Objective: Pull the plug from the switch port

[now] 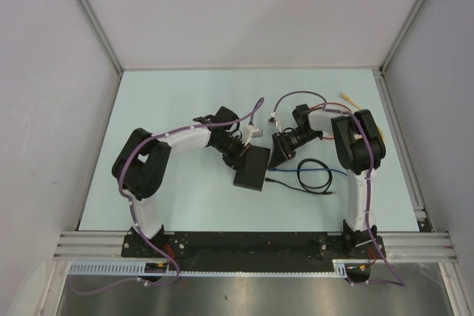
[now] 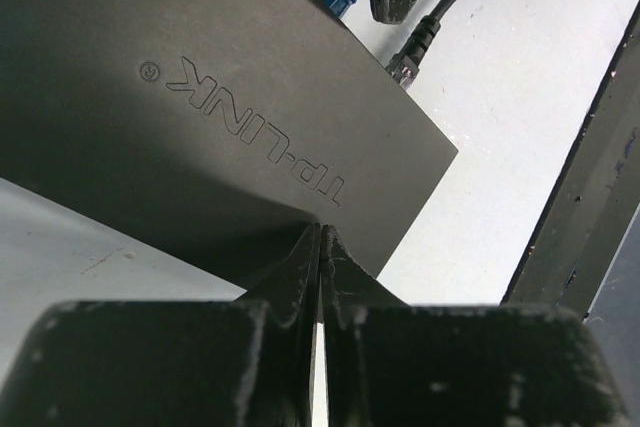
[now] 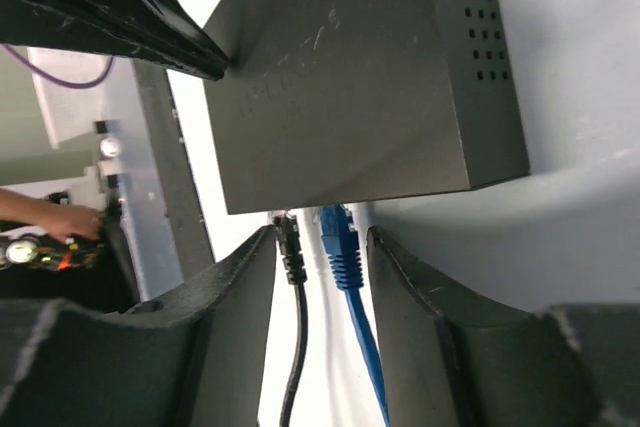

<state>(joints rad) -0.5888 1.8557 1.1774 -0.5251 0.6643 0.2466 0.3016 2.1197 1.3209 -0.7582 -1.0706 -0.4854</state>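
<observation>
step in hand: lining up the grasp on the plug, pull not yet begun. the switch (image 2: 200, 97) is lying flat on the table (image 1: 185, 101) near its middle, between the two arms, with its socket edge facing the right arm.

the left gripper (image 2: 320, 237) is pinched together with only a hairline gap and nothing between the fingers. its tips are sitting on the switch's edge on the side away from the sockets, so it is likely pinning the box down.

the right gripper (image 3: 320, 235) is partly open at the socket edge, gripping nothing. two plugs are sitting between its fingers: the blue plug (image 3: 342, 252), seated in a port, and the black plug (image 3: 291, 247) just beside it. i cannot tell whether the black plug is seated or just lying against the edge, so i am reading the blue one as the target.

next move, as a judgement: the right gripper needs shifting so that only the blue plug sits between the pads, then closing on the plug body, not the cable, and pulling straight away from the sockets. the left gripper needs to be pressing down during the pull. risk: catching both plugs, or dragging the switch along.
</observation>
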